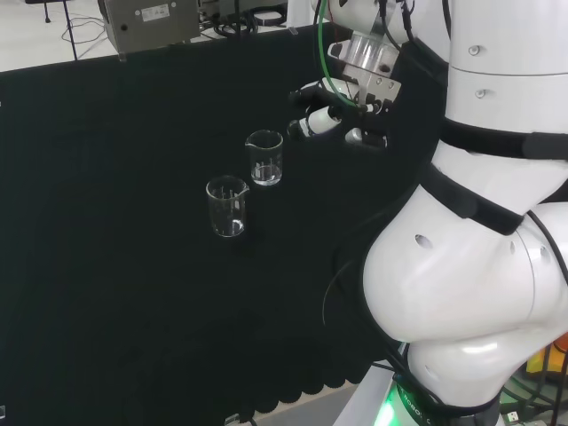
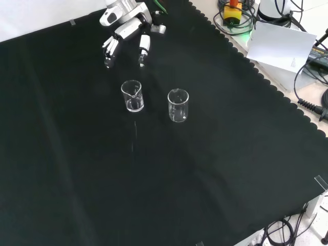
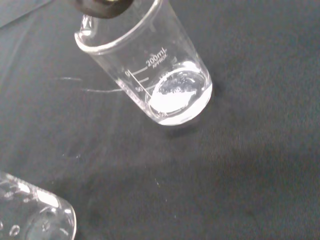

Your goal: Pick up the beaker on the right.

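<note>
Black-clothed tabletop (image 1: 106, 293): carries two clear glass beakers, standing upright and apart. White arm (image 1: 479, 266): at 3 to 5 o'clock in the head view, reaching up to the hand (image 1: 342, 120) at about 1 o'clock. Hand (image 2: 125, 36) in the front view: at 11 o'clock, fingers spread and nearly straight, pointing down at the cloth, holding nothing and touching nothing. Right beaker (image 1: 264, 158), read as the task's thing by the head view: near the middle of the cloth, with the hand near it at 2 o'clock and clear of the rim. Same beaker (image 2: 132, 96) in the front view: directly below the hand, at its 6 o'clock; close under the palm in the wrist view (image 3: 150, 65), pouring lip and graduation marks visible, a little clear liquid at the bottom. Other beaker (image 1: 226, 207): at 7 o'clock from the right beaker in the head view, at 3 o'clock from it in the front view (image 2: 178, 105), partly seen at the wrist view's edge (image 3: 35, 215). Expected handling: light, rigid, smooth-walled and slippery, brittle if knocked or dropped, easy to tip. Recommended hold: around the straight wall at mid-height, thumb opposite fingers, away from the lip. Approach from the hand's side to avoid striking the other beaker.
</note>
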You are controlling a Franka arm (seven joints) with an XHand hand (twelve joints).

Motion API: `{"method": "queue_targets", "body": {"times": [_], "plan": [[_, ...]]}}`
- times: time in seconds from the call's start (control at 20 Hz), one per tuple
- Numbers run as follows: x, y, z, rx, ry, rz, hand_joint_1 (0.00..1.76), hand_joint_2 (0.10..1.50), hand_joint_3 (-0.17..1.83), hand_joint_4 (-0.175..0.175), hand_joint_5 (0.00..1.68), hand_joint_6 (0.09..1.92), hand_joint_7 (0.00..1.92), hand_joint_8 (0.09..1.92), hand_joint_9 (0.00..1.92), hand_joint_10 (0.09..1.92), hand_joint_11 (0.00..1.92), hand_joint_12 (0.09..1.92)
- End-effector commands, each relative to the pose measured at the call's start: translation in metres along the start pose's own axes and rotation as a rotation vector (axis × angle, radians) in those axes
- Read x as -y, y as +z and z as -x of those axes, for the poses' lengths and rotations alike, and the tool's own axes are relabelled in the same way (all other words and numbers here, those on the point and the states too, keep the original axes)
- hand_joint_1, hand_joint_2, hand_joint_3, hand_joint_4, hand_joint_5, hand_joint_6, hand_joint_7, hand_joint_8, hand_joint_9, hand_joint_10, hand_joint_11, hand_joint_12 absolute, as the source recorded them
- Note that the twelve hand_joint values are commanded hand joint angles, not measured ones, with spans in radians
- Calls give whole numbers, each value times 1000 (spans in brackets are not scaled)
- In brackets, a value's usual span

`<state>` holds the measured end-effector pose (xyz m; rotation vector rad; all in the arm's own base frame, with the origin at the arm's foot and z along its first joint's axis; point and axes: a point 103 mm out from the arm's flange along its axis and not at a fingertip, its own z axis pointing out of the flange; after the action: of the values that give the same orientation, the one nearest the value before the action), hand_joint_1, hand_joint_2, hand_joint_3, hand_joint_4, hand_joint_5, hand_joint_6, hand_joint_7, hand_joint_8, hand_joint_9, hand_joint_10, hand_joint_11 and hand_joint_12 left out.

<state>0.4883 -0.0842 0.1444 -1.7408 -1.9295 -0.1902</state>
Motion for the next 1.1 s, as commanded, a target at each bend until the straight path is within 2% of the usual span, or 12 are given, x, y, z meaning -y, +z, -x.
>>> {"method": "queue_targets", "body": {"times": [0.05,0.15,0.4,0.65,1.0,1.1], "plan": [[-9,19,-6,-20,-41,-17,824,888,-175,-35,506,87,261,668,435,668,79,1410],[-16,31,-13,-36,-44,-17,825,883,-175,-35,498,87,254,665,416,656,65,1407],[-21,36,4,-91,-90,-23,794,866,-175,-36,488,87,210,646,335,627,11,1403],[-27,40,10,-123,-109,-3,757,845,-175,-35,473,87,197,641,325,626,0,1404],[-34,52,9,-162,-164,-48,738,821,-175,-34,396,87,145,633,288,624,0,1355],[-37,56,9,-187,-177,-85,737,820,-175,-32,373,87,132,632,277,624,0,1338]]}}
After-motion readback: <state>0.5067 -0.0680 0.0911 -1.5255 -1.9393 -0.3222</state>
